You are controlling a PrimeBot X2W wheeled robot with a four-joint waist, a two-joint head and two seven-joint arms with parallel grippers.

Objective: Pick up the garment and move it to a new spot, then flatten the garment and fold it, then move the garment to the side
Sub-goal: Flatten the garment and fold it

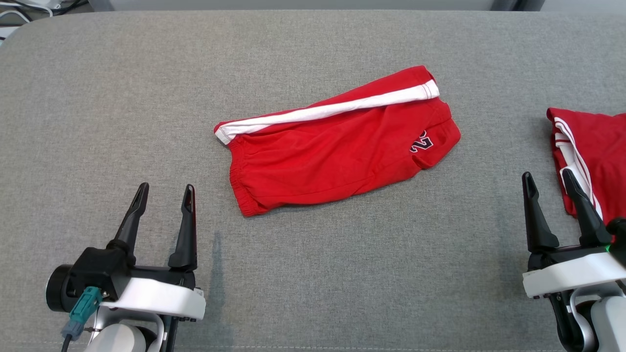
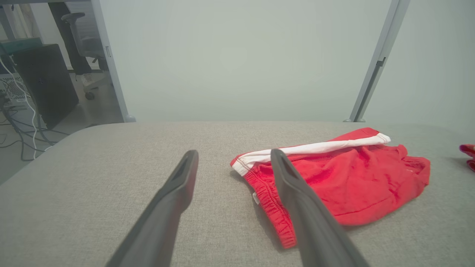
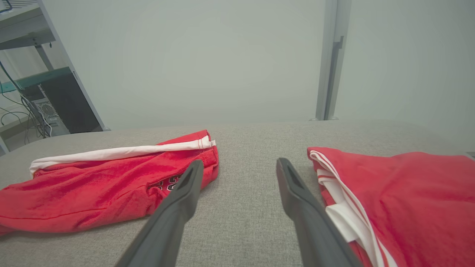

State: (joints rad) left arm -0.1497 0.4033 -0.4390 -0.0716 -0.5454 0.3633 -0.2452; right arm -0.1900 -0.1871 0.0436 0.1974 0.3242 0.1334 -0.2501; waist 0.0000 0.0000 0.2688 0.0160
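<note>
1. While both sets of fingers stand spread and empty, the red shorts (image 1: 337, 156) lie slantwise in the middle of the grey worktop (image 1: 98, 88). They are doubled leg over leg, with the white stripe (image 1: 332, 110) along their far edge.
2. The left gripper (image 1: 166, 188) waits near the shorts' waistband (image 1: 239, 181), on the robot's side of it and not touching. The right gripper (image 1: 547, 174) sits well apart from the shorts' hem end, just beside a second red garment (image 1: 596, 146) lying to the right of the shorts.
3. A two-handed grasp looks like the step in hand.
   - Take the waistband end with the left fingers and the hem end with the right.
   - Pinch every layer at once and lift evenly, so the shorts do not sag or open.
   - The right fingers should steer clear of the second red garment.
4. The left wrist view gives the gathered elastic standing slightly proud, and a small white tag (image 2: 256, 198) that the head view does not resolve. The right wrist view shows how thick the hem end lies by the number print (image 3: 169, 183), while the head view gives the overall slant.
</note>
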